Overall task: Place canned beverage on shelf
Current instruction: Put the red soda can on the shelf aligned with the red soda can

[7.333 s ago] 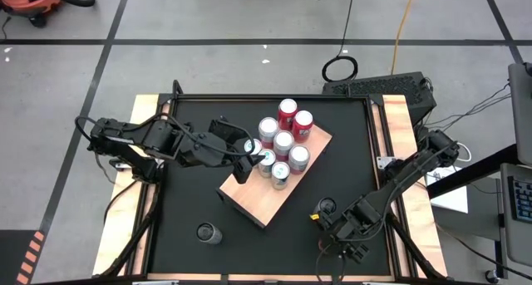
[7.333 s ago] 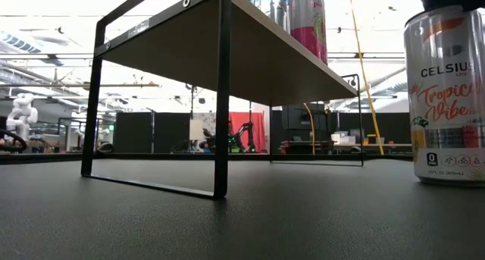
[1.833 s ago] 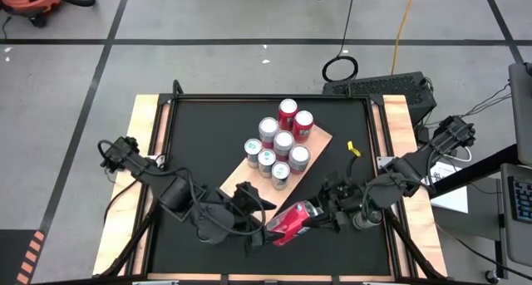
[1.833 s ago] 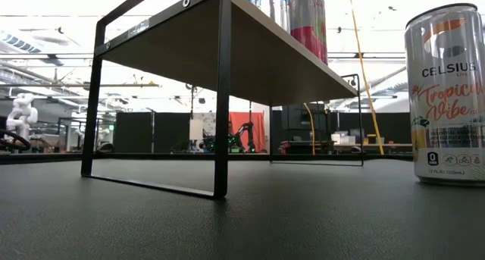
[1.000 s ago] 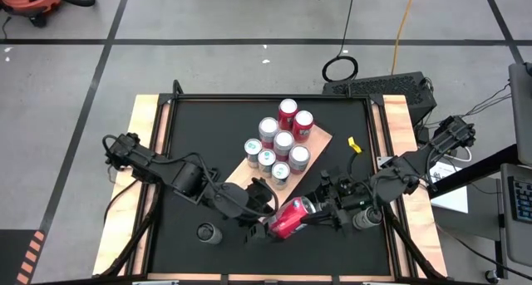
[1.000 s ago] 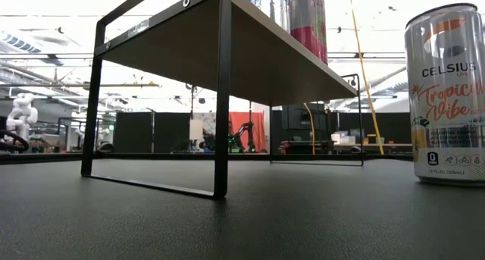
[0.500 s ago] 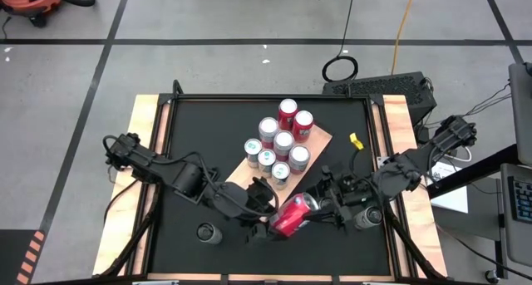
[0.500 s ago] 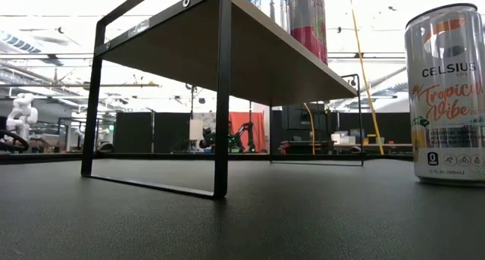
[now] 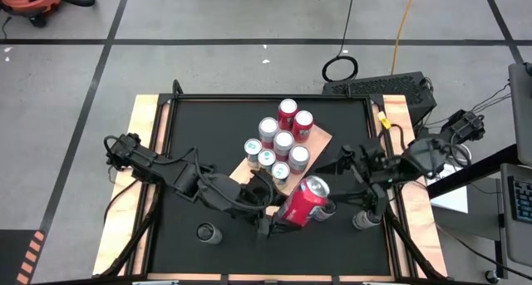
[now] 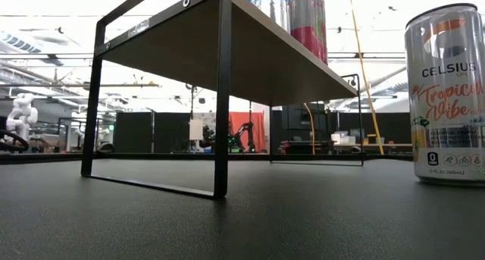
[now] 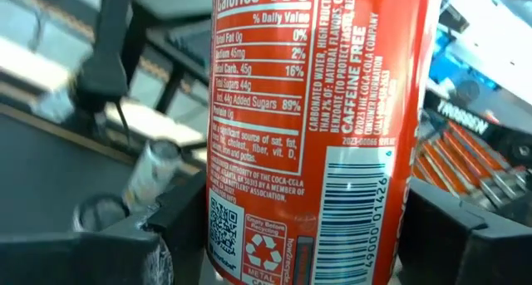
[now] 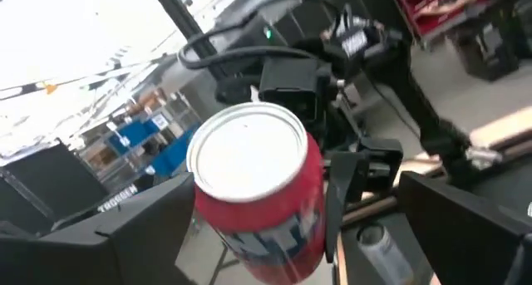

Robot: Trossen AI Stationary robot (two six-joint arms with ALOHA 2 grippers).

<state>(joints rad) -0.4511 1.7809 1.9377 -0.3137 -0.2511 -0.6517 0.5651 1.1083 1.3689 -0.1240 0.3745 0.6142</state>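
Observation:
A red can (image 9: 303, 200) hangs tilted above the black table, just off the near right edge of the shelf (image 9: 243, 179), a tan board on black legs (image 10: 222, 101). Several cans (image 9: 283, 140) stand on the board. My left gripper (image 9: 278, 215) is shut on the red can, which fills its wrist view (image 11: 316, 110). My right gripper (image 9: 343, 184) stands open a little to the can's right, touching nothing. Its wrist view looks at the can's silver end (image 12: 247, 152) between its spread fingers (image 12: 465, 227). My left gripper pinches the red can's side wall between its two fingers (image 11: 465, 235), low on the can beside the barcode (image 11: 353, 202). The fingers come nearly level from the table's left and lie across the can. The can is lifted clear of table and shelf, its silver end tipped up toward the right.
A silver can (image 9: 363, 219) stands on the table under my right arm; it may be the Celsius can (image 10: 447, 93) of the low view. A dark-topped can (image 9: 208, 233) stands near the front left. The table's wooden frame (image 9: 395, 135) borders the black top.
My right gripper has let go of the red can and drawn back toward the table's right edge, rising a little. My left gripper keeps the can and has tipped upward, so the can's silver end has swung up and toward the shelf's near right edge.

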